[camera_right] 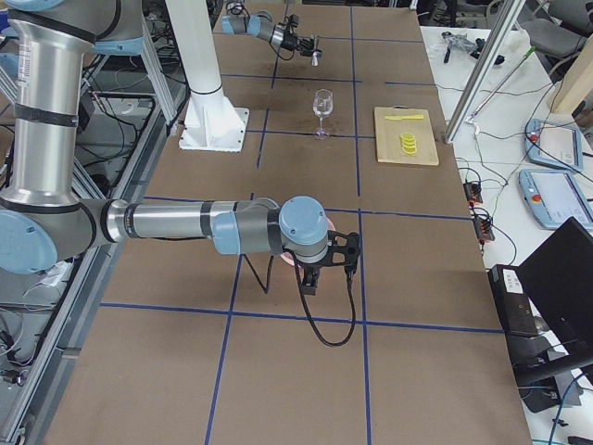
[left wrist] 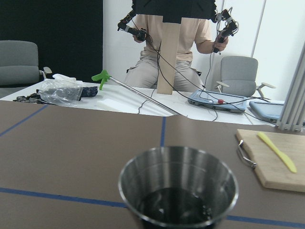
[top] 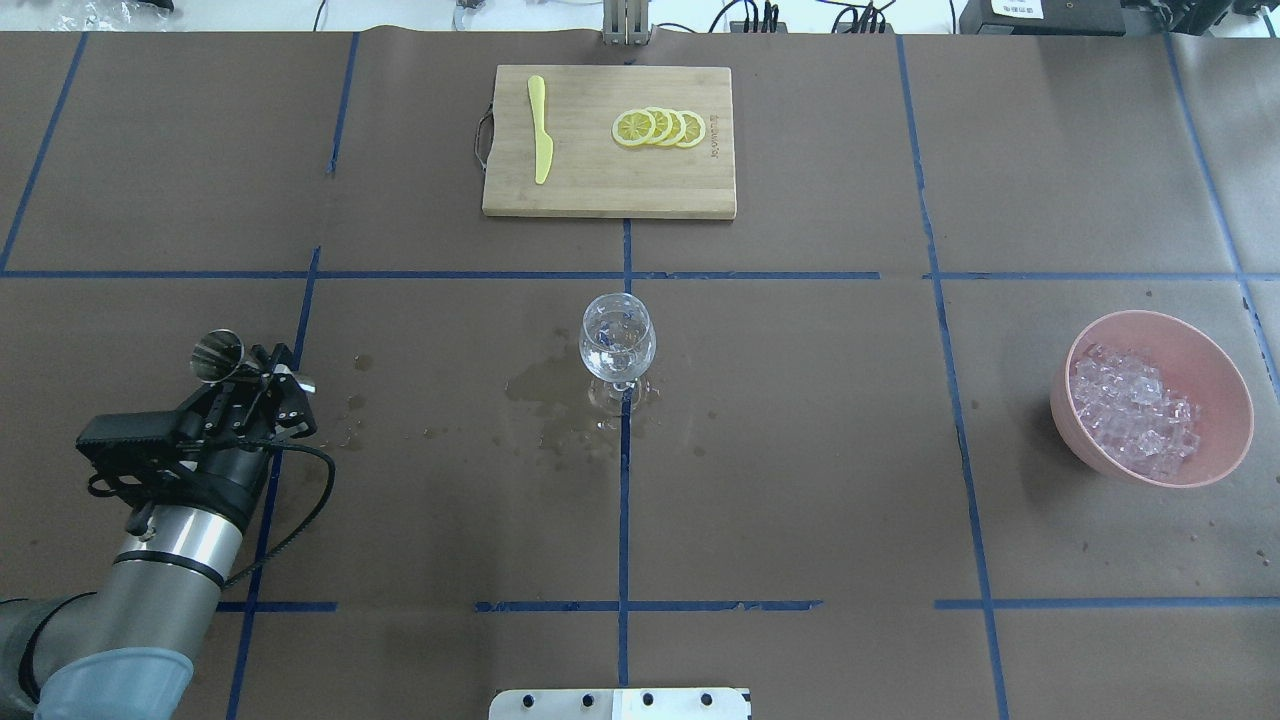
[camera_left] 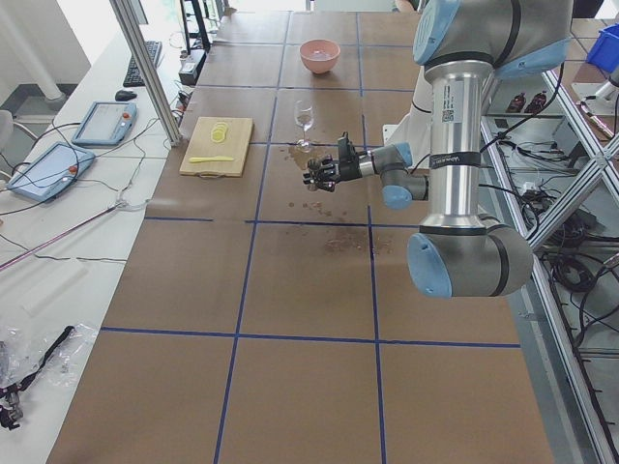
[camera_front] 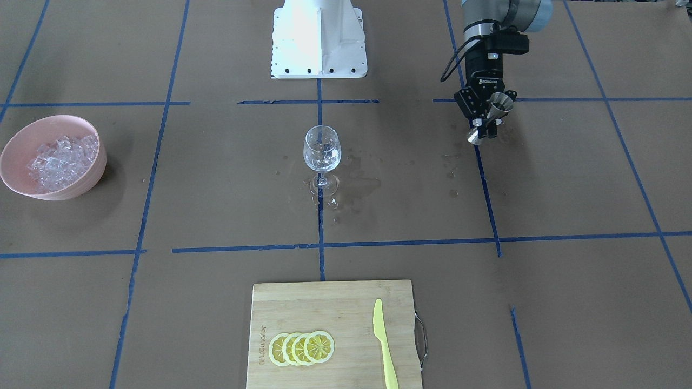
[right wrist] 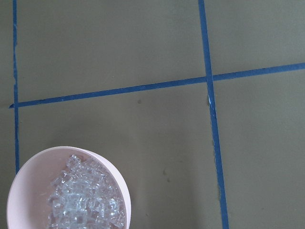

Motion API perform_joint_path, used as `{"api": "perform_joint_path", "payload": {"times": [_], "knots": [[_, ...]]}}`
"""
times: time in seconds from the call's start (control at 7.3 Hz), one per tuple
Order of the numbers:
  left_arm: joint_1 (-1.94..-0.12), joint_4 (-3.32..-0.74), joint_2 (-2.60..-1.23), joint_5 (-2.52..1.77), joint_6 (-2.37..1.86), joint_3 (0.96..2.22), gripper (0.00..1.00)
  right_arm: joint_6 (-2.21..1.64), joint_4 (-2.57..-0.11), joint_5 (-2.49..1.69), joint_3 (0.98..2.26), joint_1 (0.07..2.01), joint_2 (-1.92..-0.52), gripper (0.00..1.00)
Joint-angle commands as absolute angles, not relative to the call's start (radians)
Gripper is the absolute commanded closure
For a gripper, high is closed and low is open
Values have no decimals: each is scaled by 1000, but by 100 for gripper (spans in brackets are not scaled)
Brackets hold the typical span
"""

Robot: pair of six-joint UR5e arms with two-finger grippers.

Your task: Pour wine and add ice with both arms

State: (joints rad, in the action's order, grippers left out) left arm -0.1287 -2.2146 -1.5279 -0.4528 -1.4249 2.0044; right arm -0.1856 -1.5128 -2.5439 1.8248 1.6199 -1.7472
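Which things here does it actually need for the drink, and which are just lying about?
For the job: wine glass, metal jigger held in the left tool, ice cubes, pink bowl holding them.
Seemingly lying about: wooden cutting board, lemon slices, yellow knife.

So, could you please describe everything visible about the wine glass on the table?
The wine glass is clear, with a round bowl, thin stem and flat foot. It stands upright mid-table on a blue tape line, its foot in a wet patch. Something clear glints inside; what, I cannot tell. Nothing grips it.
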Motion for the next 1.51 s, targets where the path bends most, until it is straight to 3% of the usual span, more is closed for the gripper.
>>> {"api": "perform_joint_path", "payload": {"times": [0.0, 0.55, 1.37], "knots": [[-127, -2217, -1652, -459, -1290, 2000, 100, -186, -1514, -2545, 1822, 1620, -1747, 0], [-117, -2215, -1846, -494, -1244, 1916, 100, -202, -1514, -2554, 1824, 1620, -1746, 0], [-135, -2217, -1914, -494, -976, 1911, 100, -201, -1509, -2554, 1822, 1620, -1744, 0]]}}
